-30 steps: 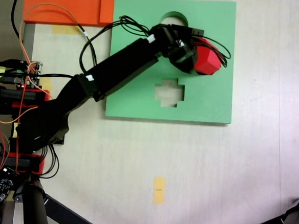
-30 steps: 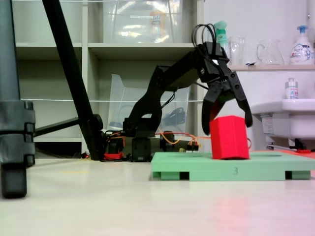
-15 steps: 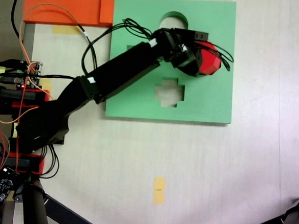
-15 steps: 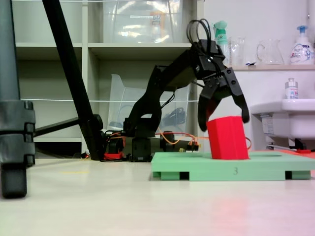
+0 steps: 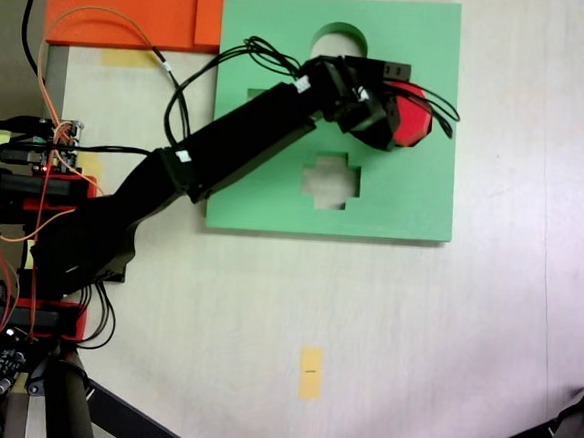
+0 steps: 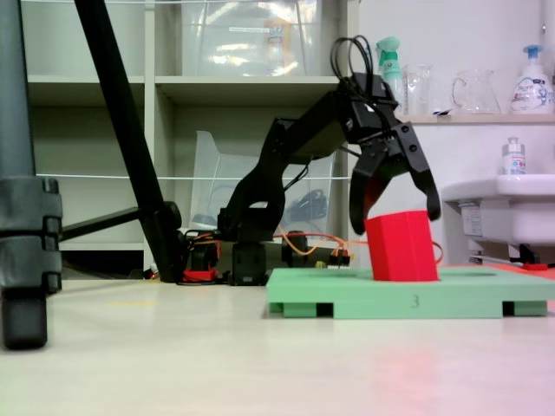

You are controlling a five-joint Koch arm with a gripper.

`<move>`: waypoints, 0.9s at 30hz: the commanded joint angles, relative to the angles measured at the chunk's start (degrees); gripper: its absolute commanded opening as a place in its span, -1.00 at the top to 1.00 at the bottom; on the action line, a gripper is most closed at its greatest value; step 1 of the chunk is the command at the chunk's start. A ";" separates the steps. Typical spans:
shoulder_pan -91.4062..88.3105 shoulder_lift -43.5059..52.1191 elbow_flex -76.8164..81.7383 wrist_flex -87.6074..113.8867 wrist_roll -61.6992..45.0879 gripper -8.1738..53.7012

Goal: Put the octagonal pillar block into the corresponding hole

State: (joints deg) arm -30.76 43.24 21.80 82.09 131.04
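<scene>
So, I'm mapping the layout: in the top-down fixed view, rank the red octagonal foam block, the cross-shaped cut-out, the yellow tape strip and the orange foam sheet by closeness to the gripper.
1. Red octagonal foam block, right at the gripper.
2. Cross-shaped cut-out, below-left in the green foam board.
3. Orange foam sheet, top left corner.
4. Yellow tape strip, far below on the table.

light: bright, even — shadows: faint | focus: soft — slightly grainy
</scene>
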 commanded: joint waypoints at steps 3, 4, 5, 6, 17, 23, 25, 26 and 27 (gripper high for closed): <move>-0.70 1.67 -2.29 -1.58 0.44 -0.83; -0.79 2.11 -2.29 -1.58 0.18 -0.86; -0.79 2.37 -2.29 -1.41 -0.35 -0.86; -0.88 3.16 -2.29 -0.97 -1.58 -0.86; -2.11 16.17 -2.20 6.50 -10.72 -0.95; -3.16 9.84 -2.02 6.77 -12.13 -0.95; -3.78 7.56 -2.02 6.77 -12.13 -0.95; -4.04 6.42 -2.02 6.77 -12.22 -0.95; -4.57 5.89 -2.02 6.68 -12.22 -0.95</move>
State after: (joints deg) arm -33.93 48.08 21.88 87.28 118.21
